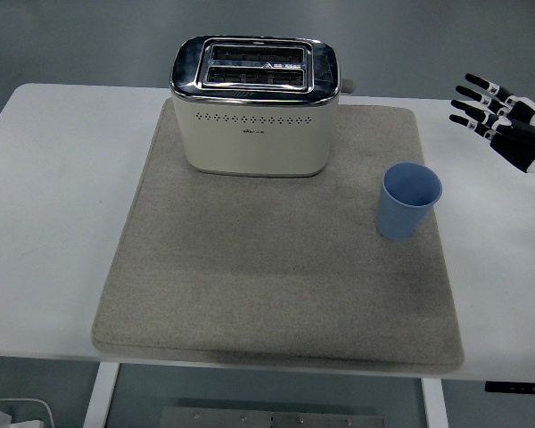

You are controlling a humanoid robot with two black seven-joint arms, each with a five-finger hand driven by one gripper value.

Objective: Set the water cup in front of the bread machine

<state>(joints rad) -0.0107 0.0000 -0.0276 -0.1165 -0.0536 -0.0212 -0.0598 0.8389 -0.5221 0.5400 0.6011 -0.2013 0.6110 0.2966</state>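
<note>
A light blue water cup (407, 201) stands upright and empty on the right part of the grey mat (267, 294). The cream toaster with a chrome top (254, 102) sits at the mat's far middle, left of and behind the cup. My right hand (499, 116) hovers at the picture's right edge, well to the right of and behind the cup, its black fingers (478, 104) spread and holding nothing. Most of that arm is cut off by the frame. The left arm does not show.
The mat lies on a white table (53, 196). The table's near edge runs along the bottom, with a white object on the floor at the lower left (18, 415).
</note>
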